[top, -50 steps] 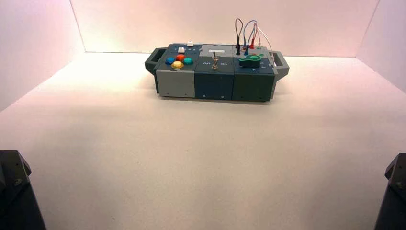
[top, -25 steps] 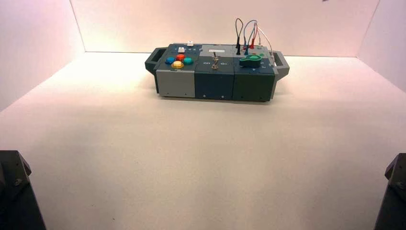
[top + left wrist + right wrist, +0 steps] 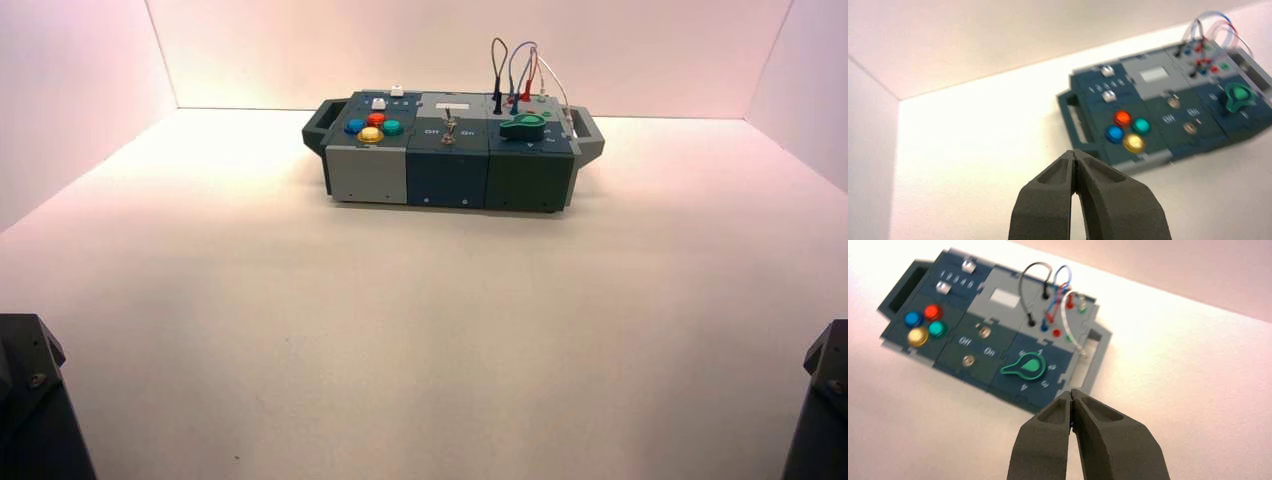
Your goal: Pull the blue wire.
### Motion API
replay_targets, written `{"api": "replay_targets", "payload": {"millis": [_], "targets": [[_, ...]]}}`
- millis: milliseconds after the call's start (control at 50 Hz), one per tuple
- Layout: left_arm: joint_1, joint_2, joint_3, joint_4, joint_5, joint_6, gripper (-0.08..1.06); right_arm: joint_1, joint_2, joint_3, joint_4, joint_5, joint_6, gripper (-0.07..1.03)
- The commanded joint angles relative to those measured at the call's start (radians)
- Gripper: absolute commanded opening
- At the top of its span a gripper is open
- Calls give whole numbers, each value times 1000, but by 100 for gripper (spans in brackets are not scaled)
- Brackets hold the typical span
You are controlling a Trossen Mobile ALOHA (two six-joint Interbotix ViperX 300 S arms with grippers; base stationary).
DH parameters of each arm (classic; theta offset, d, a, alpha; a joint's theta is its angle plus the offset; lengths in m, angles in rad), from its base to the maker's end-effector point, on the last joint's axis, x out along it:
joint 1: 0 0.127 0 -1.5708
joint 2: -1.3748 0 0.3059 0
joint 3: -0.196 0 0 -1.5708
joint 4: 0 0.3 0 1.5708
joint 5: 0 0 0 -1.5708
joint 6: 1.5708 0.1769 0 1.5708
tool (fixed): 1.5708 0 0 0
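**Blue wire untouched, both arms moving**

White table (image 3: 420,330) and walls surround everything. Upper centre-right, the blue wire (image 3: 1060,287) arches over the box (image 3: 450,165), plugged in. Left gripper (image 3: 1074,156) and right gripper (image 3: 1071,395) are clenched, empty, well apart from it. Nothing done yet.

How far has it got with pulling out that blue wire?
Nothing is done yet: the blue wire is plugged into the box. Nothing is in hand; the left hand and right hand are shut and empty, away from the box. Reaching, gripping and pulling all remain.
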Motion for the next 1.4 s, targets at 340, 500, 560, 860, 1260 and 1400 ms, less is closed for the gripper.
{"api": "replay_targets", "payload": {"millis": [340, 500, 560, 860, 1260, 1400], "targets": [[-55, 11, -60, -9, 55, -12, -3, 37, 209, -163, 64, 95, 2, 18], [-80, 40, -63, -11, 55, -14, -3, 38, 285, -206, 64, 94, 2, 24], [-107, 52, -71, -11, 58, -12, -3, 38, 342, -238, 60, 83, -3, 24], [-153, 74, -89, -9, 29, -14, -3, 41, 462, -288, 37, -51, -2, 36], [-202, 100, -95, -11, 26, -11, -3, 48, 624, -400, 35, -57, 2, 36], [-206, 101, -97, -11, 25, -11, -3, 51, 653, -423, 37, -63, 2, 36]]}}
